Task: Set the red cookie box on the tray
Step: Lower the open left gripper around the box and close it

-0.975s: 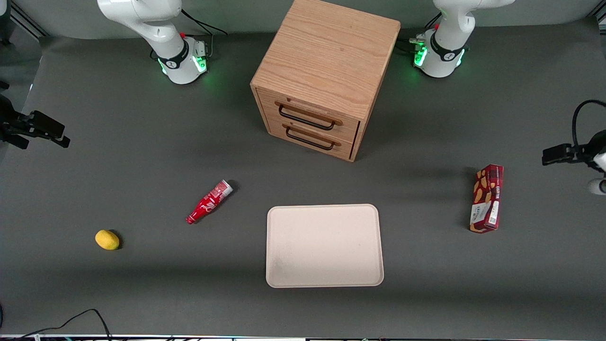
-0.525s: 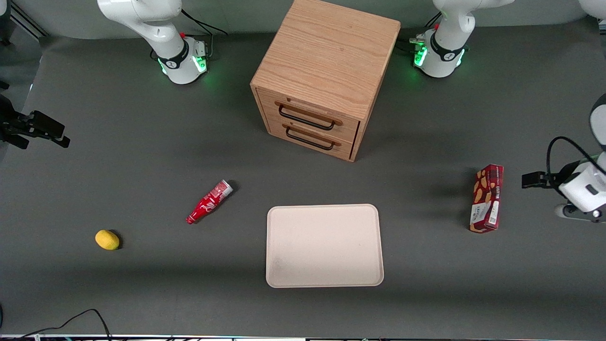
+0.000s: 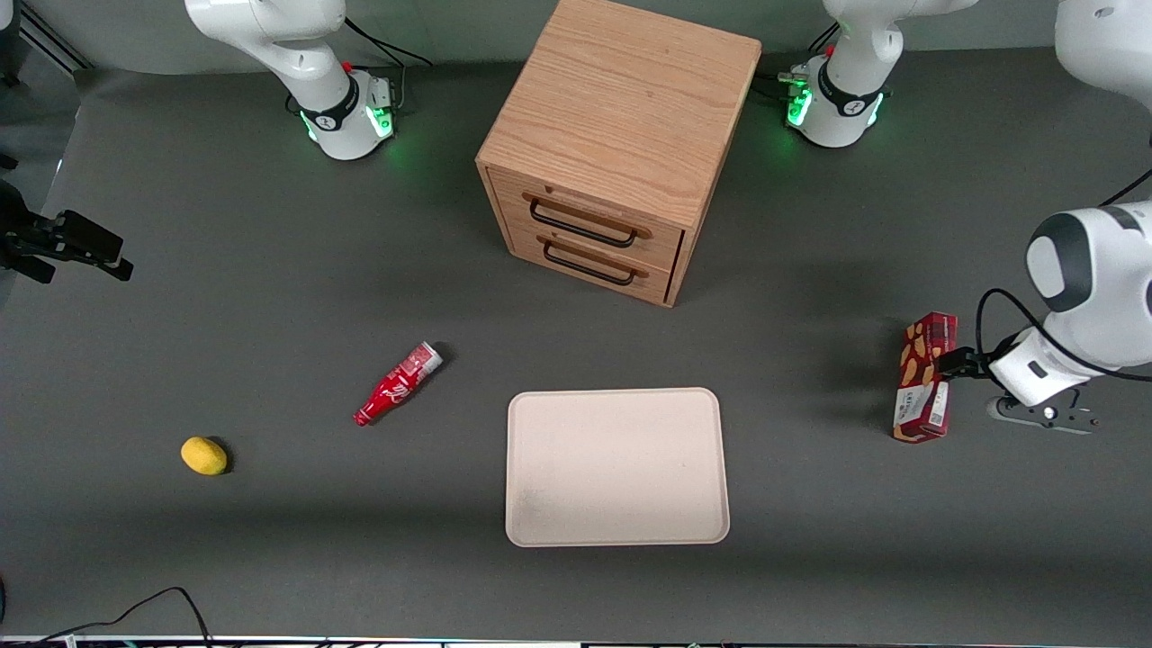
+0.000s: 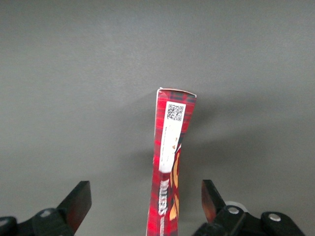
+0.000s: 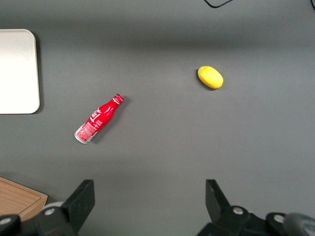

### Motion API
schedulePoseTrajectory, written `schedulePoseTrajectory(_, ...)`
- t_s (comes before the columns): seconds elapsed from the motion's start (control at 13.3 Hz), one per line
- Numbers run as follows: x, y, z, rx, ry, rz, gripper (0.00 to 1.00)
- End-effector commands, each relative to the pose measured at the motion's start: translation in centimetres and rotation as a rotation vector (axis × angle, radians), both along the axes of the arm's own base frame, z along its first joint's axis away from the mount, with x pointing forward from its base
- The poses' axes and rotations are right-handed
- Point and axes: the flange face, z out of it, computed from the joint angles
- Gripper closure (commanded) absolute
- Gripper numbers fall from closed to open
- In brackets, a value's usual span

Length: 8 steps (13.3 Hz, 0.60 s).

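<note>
Poised with its two black fingers [image 4: 78, 204] spread wide and gripping nothing, the left arm's claw [image 4: 145, 206] hangs over the red cookie box [image 3: 925, 378] at the working arm's end of the table [image 3: 270, 270]; the wrist camera shows the narrow red tartan carton [image 4: 172, 162] lying lengthwise between the open fingers, with clear space on either side and no contact visible. Seen from the front, the claw [image 3: 956, 363] sits at the box's upper edge, the white wrist housing just beside the carton. The box rests on one long narrow side on the grey table, its cookie pictures, white label and barcode showing, well apart from the cream-beige tray [image 3: 617, 467]. That tray lies flat with nothing on it, nearer the front camera than the wooden drawer cabinet [image 3: 621, 144], whose two dark-handled drawers are closed. Toward the parked arm's end of the table, a small red soda bottle [image 3: 398, 384] lies on its side beside the tray, and a yellow lemon [image 3: 204, 455] sits farther out still, slightly nearer the front camera than the bottle. Both arm bases glow green at the table's edge flanking the cabinet.
</note>
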Motion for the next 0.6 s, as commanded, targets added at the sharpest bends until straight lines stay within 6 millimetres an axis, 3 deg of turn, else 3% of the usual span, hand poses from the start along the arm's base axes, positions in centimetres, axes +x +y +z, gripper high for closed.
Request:
schedulePoseTrajectory(0.0,-0.2,-0.3,-2.8,-0.013,-0.019,-0.017,0.0)
schedulePoseTrajectory(0.3,-0.7,-0.7,-6.6,-0.011,-0.049,-0.022,0.0)
schedulePoseTrajectory(0.53,-0.6,-0.9,-7.1,-0.01,-0.055,-0.027,0.0)
